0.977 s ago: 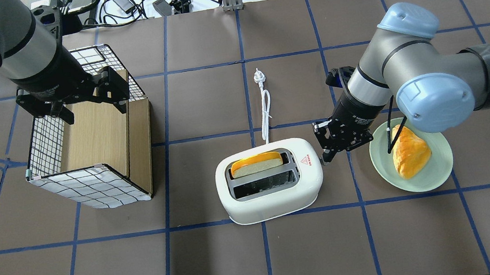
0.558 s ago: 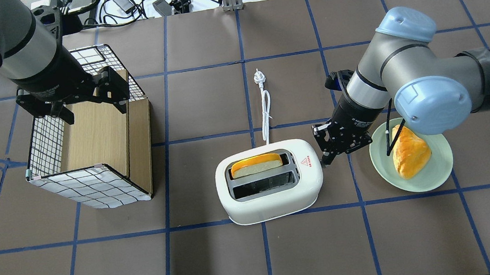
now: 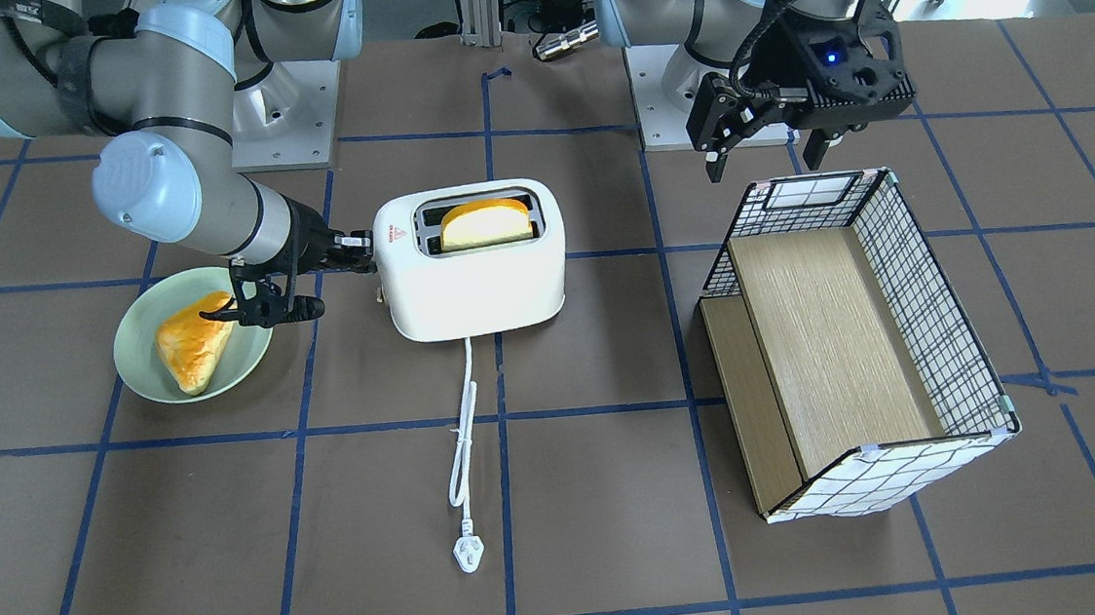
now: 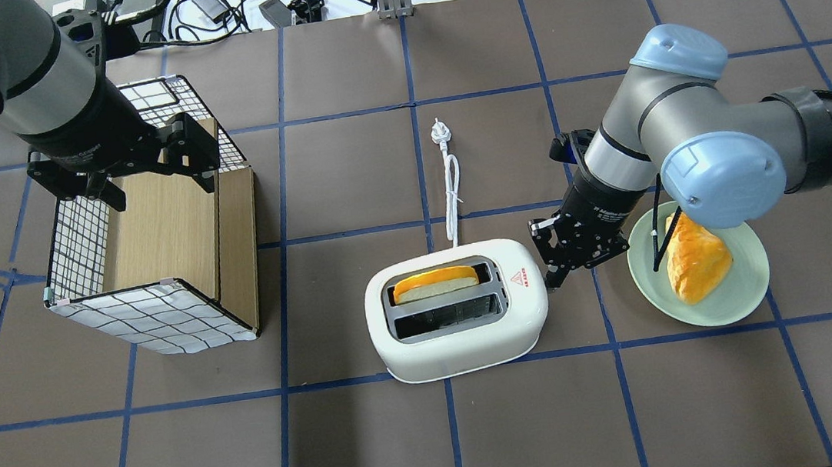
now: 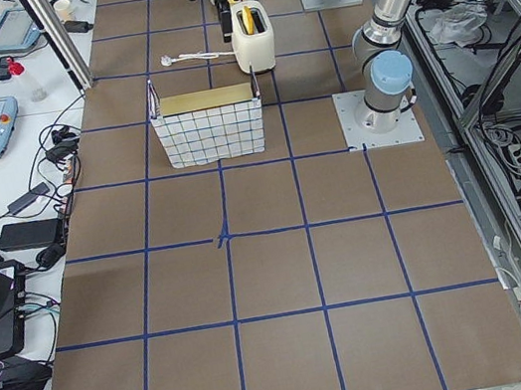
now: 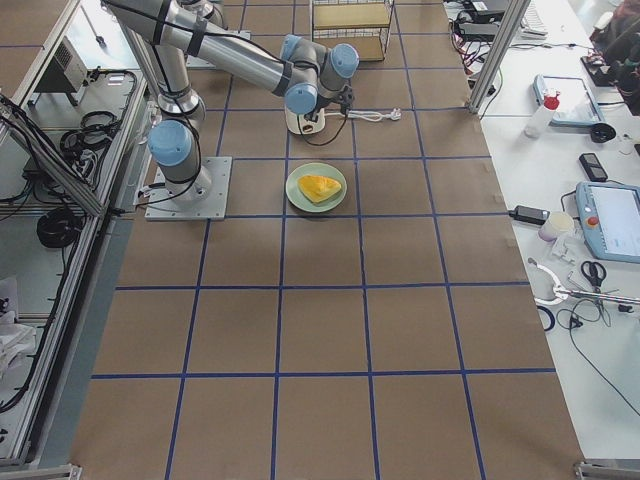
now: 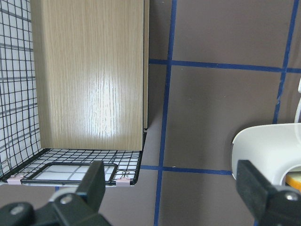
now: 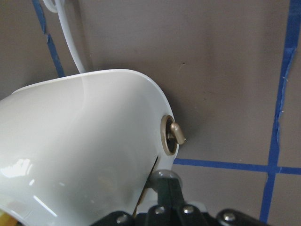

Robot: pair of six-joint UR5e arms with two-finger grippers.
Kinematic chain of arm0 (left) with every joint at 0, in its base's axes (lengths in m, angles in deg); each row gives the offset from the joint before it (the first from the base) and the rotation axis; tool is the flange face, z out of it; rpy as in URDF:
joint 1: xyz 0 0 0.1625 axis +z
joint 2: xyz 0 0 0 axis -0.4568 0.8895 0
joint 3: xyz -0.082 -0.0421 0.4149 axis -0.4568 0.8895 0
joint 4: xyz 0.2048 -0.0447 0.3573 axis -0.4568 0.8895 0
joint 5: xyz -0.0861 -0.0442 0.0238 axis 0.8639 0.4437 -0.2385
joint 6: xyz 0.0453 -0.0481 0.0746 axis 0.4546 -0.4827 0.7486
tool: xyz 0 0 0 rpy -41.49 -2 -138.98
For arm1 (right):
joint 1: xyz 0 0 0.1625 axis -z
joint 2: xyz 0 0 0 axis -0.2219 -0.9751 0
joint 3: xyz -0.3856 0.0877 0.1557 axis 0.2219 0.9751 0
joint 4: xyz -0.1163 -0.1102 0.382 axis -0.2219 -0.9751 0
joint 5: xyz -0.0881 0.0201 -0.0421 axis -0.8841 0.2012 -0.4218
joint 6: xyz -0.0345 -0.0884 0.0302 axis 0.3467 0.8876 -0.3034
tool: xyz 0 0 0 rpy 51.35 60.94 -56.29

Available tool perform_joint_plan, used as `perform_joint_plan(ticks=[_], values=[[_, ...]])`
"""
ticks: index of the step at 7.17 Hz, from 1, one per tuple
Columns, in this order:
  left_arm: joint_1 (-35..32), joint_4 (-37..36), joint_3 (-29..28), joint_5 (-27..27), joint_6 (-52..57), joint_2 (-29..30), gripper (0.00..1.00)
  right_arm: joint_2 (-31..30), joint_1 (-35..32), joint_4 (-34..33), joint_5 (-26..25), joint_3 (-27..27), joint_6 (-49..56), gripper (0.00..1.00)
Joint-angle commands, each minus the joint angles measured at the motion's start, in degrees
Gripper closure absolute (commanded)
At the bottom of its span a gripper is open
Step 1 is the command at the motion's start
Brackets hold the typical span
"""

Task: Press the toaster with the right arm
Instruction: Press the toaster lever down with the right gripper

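toaster (image 4: 467, 348) sits mid-worktop (image 4: 376, 439), between the wire-grid box (image 4: 154, 319) and the green plate (image 4: 736, 300), nearer the plate. Upright, and its red-triangle end faces the right arm (image 4: 670, 110).

bread slice (image 4: 435, 282) stands in the slot farther from the robot. cord (image 4: 451, 199) runs off the toaster's far side, away from the robot. plug (image 4: 439, 132) lies loose on the worktop.

right pincer (image 4: 551, 280): fingers pressed together, nothing between them. It is angled down with the tip right at the toaster's end wall. In the wrist view the tip meets the lever knob (image 8: 164, 177), just below the brass-coloured dial (image 8: 170, 135). They look to be touching; can't tell how hard it bears on the knob.

left pincer (image 4: 157, 187): fingers spread wide, holding nothing. It hangs over the far end of the wire-grid box, well apart from the toaster. The box lies on its side, wooden panels showing inside.

A triangular golden pastry (image 4: 697, 259) lies on the plate, partly under the right arm's wrist joint in the overhead view.
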Motion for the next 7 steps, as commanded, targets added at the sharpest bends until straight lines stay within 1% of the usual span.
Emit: perform_joint_plan(ticks=[1, 5, 6, 7], values=[[0.00, 0.00, 0.00, 0.00, 0.00, -0.02, 0.00, 1.47, 0.00, 0.01, 0.08, -0.40, 0.10, 1.00], [0.00, 0.00, 0.00, 0.00, 0.00, 0.07, 0.00, 2.89, 0.00, -0.26, 0.08, -1.02, -0.16, 1.00], [0.00, 0.00, 0.00, 0.00, 0.00, -0.01, 0.00, 2.19, 0.00, -0.17, -0.18, -0.58, -0.95, 1.00], [0.00, 0.00, 0.00, 0.00, 0.00, 0.07, 0.00, 2.01, 0.00, -0.17, -1.14, 0.99, -4.00, 1.00]])
